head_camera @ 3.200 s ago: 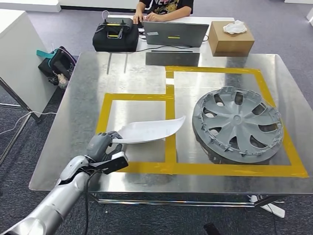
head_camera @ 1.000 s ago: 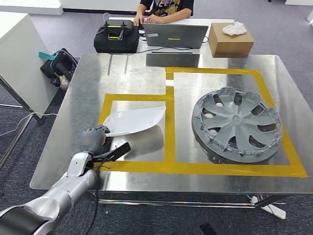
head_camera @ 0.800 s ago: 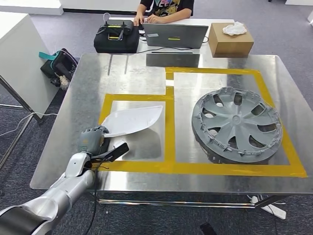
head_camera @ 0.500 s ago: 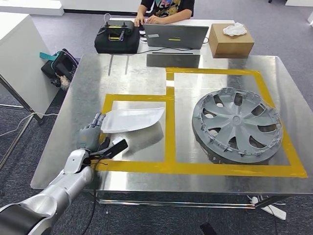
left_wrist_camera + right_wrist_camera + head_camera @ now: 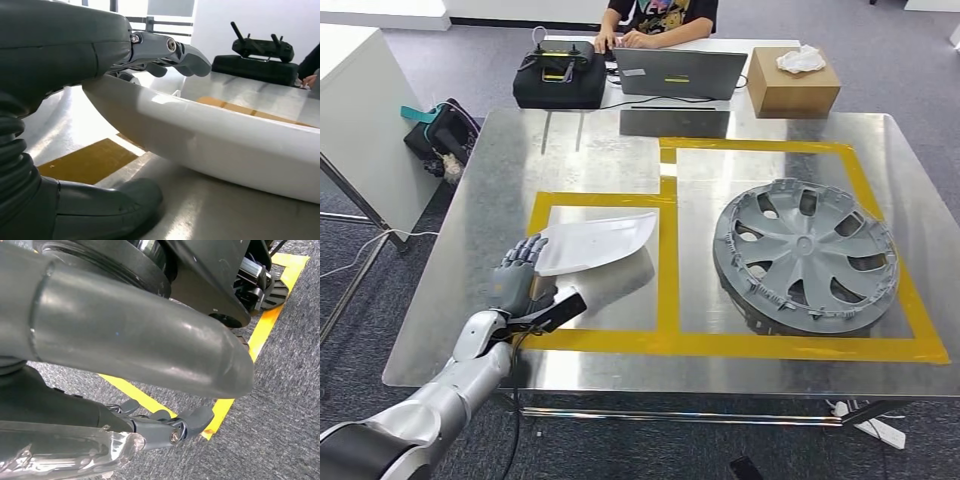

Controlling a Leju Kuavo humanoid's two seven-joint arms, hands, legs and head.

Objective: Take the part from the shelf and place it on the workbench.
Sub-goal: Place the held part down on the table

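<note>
The white curved part (image 5: 595, 242) lies on the steel workbench (image 5: 509, 160) inside the left yellow-taped rectangle (image 5: 667, 250). My left hand (image 5: 515, 282) is at the part's near-left end with its fingers spread. In the left wrist view the fingers (image 5: 170, 50) stretch out over the part (image 5: 226, 145), the thumb (image 5: 105, 210) lies low by the table, and neither clamps it. My right hand (image 5: 158, 427) hangs over the carpet, fingers loosely extended, holding nothing.
A grey wheel cover (image 5: 805, 255) fills the right taped rectangle. Beyond the far edge stand a laptop (image 5: 678, 70), a black case (image 5: 560, 75) and a cardboard box (image 5: 792, 80), with a person (image 5: 656, 15) seated there. A dark bag (image 5: 441, 135) lies on the floor at the left.
The left hand carried the white part leftwards into the left rectangle, set it down and spread its fingers off it. The part now rests on the table.
</note>
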